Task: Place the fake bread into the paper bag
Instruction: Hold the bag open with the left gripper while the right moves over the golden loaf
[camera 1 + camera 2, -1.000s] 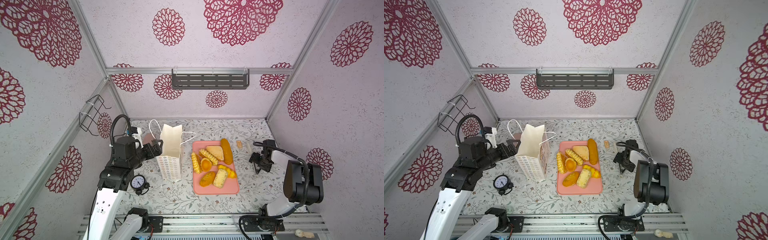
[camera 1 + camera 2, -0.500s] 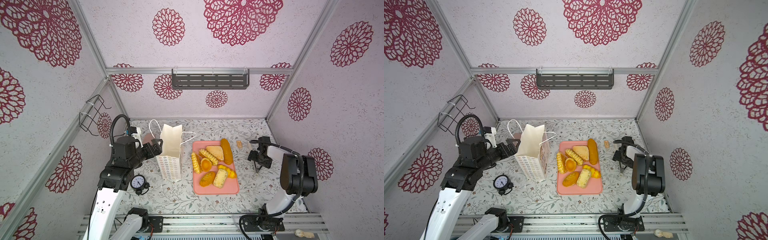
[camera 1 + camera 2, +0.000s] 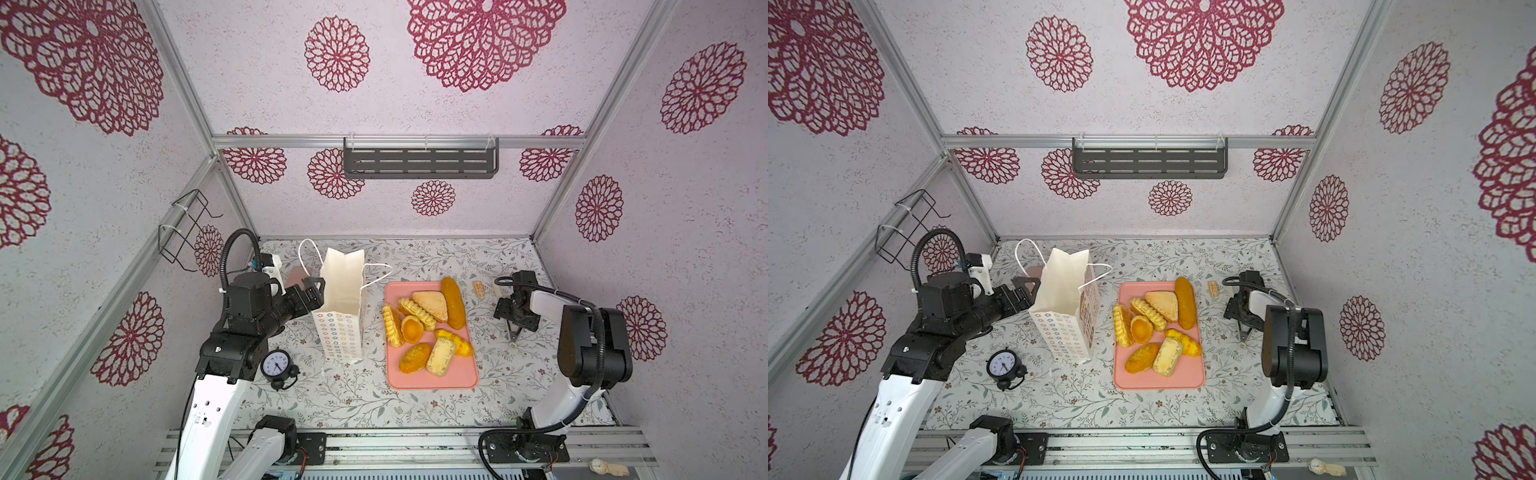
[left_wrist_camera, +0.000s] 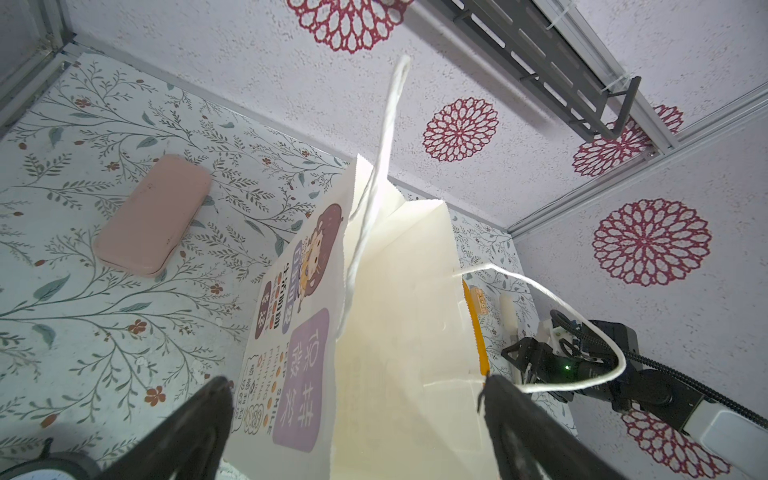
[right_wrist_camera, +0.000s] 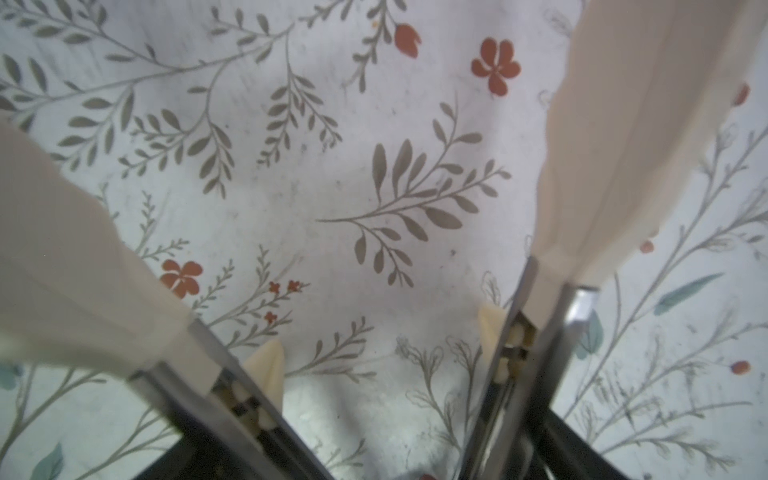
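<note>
The fake bread (image 3: 432, 305) lies on a pink tray (image 3: 432, 378): a long loaf (image 3: 1185, 303), a triangular toast, ridged rolls, a round tart and speckled buns. Left of the tray stands the white paper bag (image 3: 340, 291) (image 4: 395, 332), upright with its mouth open. My left gripper (image 3: 313, 286) (image 4: 355, 380) is open wide at the bag's left side, one finger on each side of its near edge. My right gripper (image 3: 509, 309) (image 5: 374, 436) hovers right of the tray, open around metal tongs (image 5: 602, 145) with cream tips. The tips stand apart over bare table.
A small black alarm clock (image 3: 276, 365) sits in front of the bag beside my left arm. A pink case (image 4: 151, 214) lies behind the bag on the left. A small wafer-like block (image 3: 478, 289) lies between the tray and my right gripper.
My right arm has swung and carried its gripper and the tongs slightly toward the back and the tray. The left arm, the bag and the bread have not moved.
</note>
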Robot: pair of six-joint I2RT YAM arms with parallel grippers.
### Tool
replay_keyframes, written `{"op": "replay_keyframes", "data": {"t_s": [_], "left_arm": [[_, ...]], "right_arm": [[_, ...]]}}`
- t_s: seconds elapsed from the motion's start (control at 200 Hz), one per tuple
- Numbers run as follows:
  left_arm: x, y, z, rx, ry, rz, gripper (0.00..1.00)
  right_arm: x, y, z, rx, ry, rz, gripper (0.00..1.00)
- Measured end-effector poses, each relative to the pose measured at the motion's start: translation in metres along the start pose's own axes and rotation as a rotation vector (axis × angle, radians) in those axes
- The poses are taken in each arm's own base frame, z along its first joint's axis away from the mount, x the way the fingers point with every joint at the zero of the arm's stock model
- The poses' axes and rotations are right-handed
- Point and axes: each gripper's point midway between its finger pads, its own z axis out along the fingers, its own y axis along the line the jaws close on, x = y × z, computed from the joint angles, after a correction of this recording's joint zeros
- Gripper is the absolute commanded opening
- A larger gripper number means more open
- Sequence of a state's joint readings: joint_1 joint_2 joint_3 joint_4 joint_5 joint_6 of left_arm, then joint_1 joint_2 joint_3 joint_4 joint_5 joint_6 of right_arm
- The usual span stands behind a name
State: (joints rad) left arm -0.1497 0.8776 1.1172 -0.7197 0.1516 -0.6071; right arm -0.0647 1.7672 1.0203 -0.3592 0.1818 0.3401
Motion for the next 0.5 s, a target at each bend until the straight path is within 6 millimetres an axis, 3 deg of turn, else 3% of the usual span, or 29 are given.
{"op": "replay_keyframes", "data": {"t_s": [0.23, 0.5], "left_arm": [[0.0, 0.002, 0.002, -0.009, 0.002, -0.001, 0.97], [-0.007, 0.0, -0.001, -0.017, -0.014, 0.002, 0.97]], "right_arm": [[-0.004, 0.0, 0.003, -0.015, -0.033, 0.012, 0.52], [0.015, -0.009, -0.008, -0.02, -0.012, 0.01, 0.35]]}}
